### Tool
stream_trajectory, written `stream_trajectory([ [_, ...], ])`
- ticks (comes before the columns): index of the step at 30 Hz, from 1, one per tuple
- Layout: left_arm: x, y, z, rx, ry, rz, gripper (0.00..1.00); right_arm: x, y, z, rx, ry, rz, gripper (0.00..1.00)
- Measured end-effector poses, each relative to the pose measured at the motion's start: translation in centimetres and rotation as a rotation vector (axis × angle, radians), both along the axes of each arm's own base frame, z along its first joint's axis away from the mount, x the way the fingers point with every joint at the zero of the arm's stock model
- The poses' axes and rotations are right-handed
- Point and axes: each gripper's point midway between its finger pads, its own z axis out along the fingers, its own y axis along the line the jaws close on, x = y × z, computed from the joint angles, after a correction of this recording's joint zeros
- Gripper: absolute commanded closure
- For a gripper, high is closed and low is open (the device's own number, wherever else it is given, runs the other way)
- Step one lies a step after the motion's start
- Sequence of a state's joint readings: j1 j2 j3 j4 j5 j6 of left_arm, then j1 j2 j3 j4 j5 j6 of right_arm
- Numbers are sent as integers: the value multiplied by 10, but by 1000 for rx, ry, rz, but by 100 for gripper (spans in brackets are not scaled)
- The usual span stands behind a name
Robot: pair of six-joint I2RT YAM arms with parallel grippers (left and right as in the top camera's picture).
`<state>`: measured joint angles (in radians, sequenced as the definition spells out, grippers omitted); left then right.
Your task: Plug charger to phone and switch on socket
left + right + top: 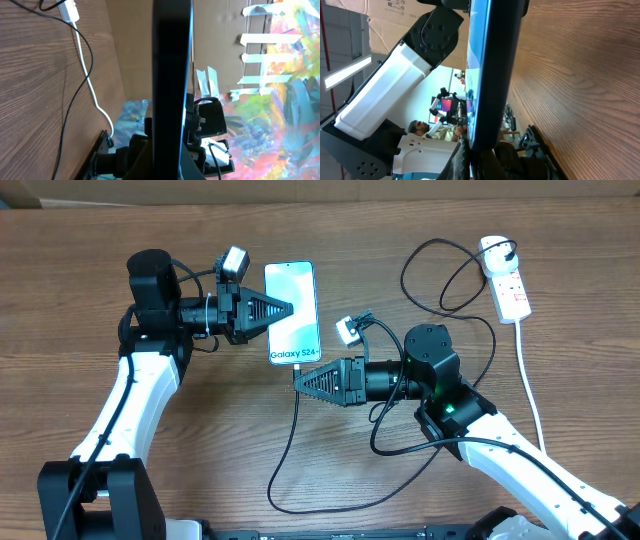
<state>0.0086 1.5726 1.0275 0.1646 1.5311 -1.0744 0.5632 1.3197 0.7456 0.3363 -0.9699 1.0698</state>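
Both left hand [289, 308] and right hand [299, 377] pressed together at phone [303, 288]; charger [290, 442] tip at its bottom edge

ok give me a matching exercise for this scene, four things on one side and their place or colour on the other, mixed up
Things:
1 phone
2 socket
3 charger
4 right gripper

Descriptions:
A white, at the far right of the table
B thin and black, trailing in loops
C tip at the end with the Galaxy S24 text
D light-blue screen, in the middle

Pairs: 1-D, 2-A, 3-B, 4-C
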Motion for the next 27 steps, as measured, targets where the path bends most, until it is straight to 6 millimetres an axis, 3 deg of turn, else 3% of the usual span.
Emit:
stream_trajectory([
  [27, -1, 0, -1, -1, 15, -2, 96, 0, 0, 0, 0, 3, -3, 96],
])
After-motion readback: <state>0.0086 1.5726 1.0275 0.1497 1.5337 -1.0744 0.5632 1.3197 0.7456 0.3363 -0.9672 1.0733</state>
